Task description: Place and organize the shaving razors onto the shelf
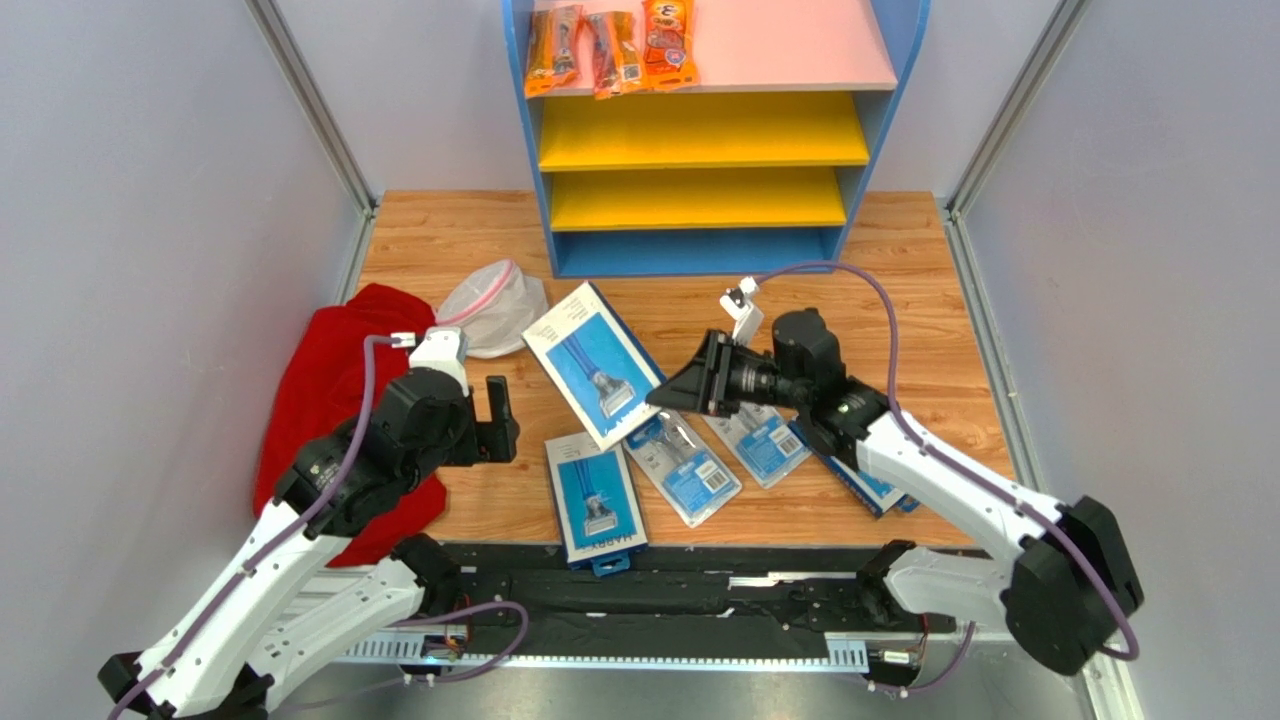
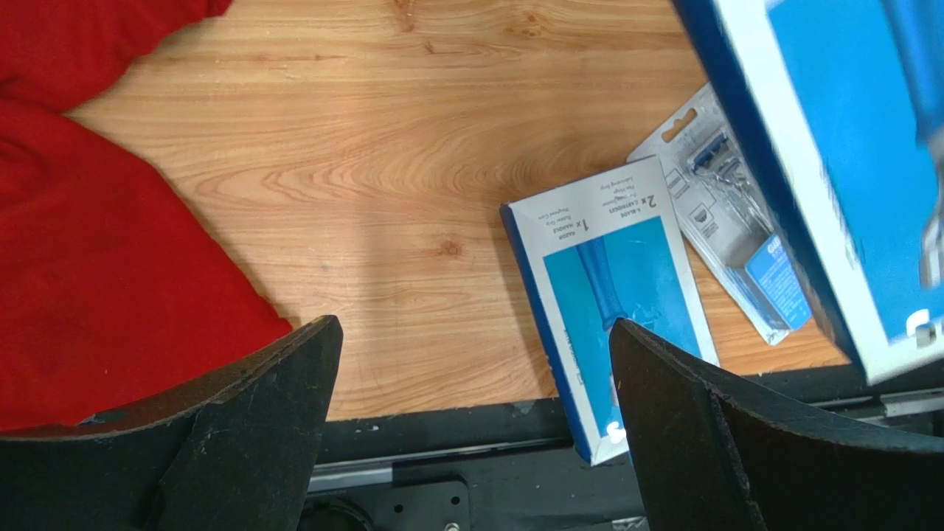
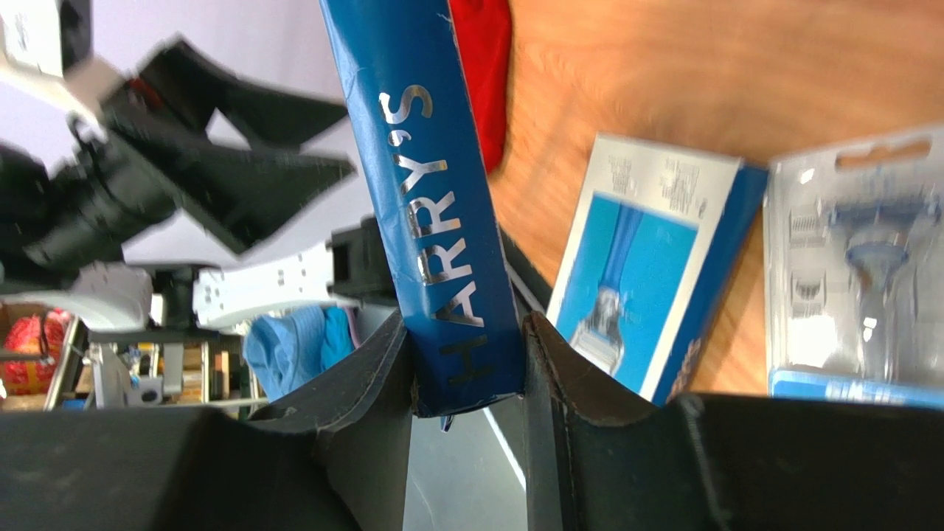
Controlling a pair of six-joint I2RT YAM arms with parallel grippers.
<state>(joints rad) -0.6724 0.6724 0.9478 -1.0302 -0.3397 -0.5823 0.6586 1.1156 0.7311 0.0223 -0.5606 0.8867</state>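
Here the right claw point(image 3: 468, 332) is clenched on a large blue razor pack point(image 3: 427, 166), gripping it by one narrow edge. Both fingers point(image 3: 366, 409) press the dark spine that carries the silver lettering HARRY'S. In the overhead view this pack extends from the claw toward the left arm, face up and askew, its near corner just beside the nearer blister pack point(image 1: 684, 468). Whether its far corner touches the counter point(image 1: 451, 248) cannot be told. Next to the nearer blister pack, close under the right wrist, lies the farther blister pack point(image 1: 763, 440). Both are smaller and paler, each showing a razor under clear plastic. A second large pack point(image 1: 597, 498) lies flat at the near edge of the counter, its lower end over the black rail point(image 1: 676, 578). A fifth pack point(image 1: 872, 489), dark blue, is mostly hidden beneath the right forearm. The left claw point(image 2: 474, 332) is released, jaws spread wide over bare wood and grasping nothing, between a red cloth point(image 2: 100, 221) and the second large pack. A white mesh pouch point(image 1: 496, 300) with pink trim rests just beyond the cloth. At the far edge stands the shelf point(image 1: 691, 252), blue-framed with two yellow boards. Three orange snack packets point(image 1: 609, 45) lie on its pink top board. All five razor packs are apart from it.
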